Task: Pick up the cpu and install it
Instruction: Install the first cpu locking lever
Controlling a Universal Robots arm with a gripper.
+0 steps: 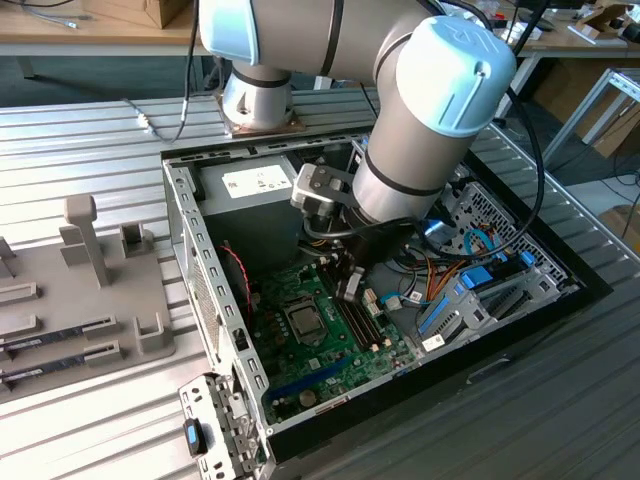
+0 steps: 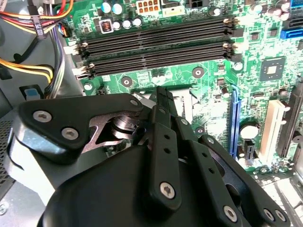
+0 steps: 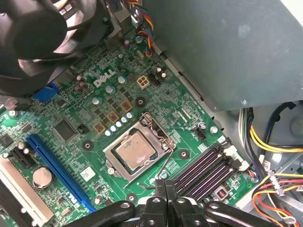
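Observation:
The cpu (image 3: 135,154), a silvery square chip, lies flat in its socket frame (image 3: 113,146) on the green motherboard (image 3: 71,109); in the exterior view the cpu (image 1: 303,321) sits mid-board inside the open computer case (image 1: 190,230). My gripper (image 3: 165,184) is nearly shut, its black fingertips pinching the thin metal socket lever. It is just beside the socket, between the socket and the memory slots. In the second wrist view the gripper (image 2: 162,97) covers the socket. In the exterior view the gripper (image 1: 347,290) hangs low over the board.
Black memory slots (image 3: 203,170) run close beside the fingertips. A blue expansion slot (image 3: 57,165), a black fan (image 3: 33,28) and the grey power supply (image 3: 227,47) ring the socket. Coloured cables (image 3: 274,184) bunch at the case side. A grey fixture tray (image 1: 80,290) holds memory sticks (image 1: 60,335).

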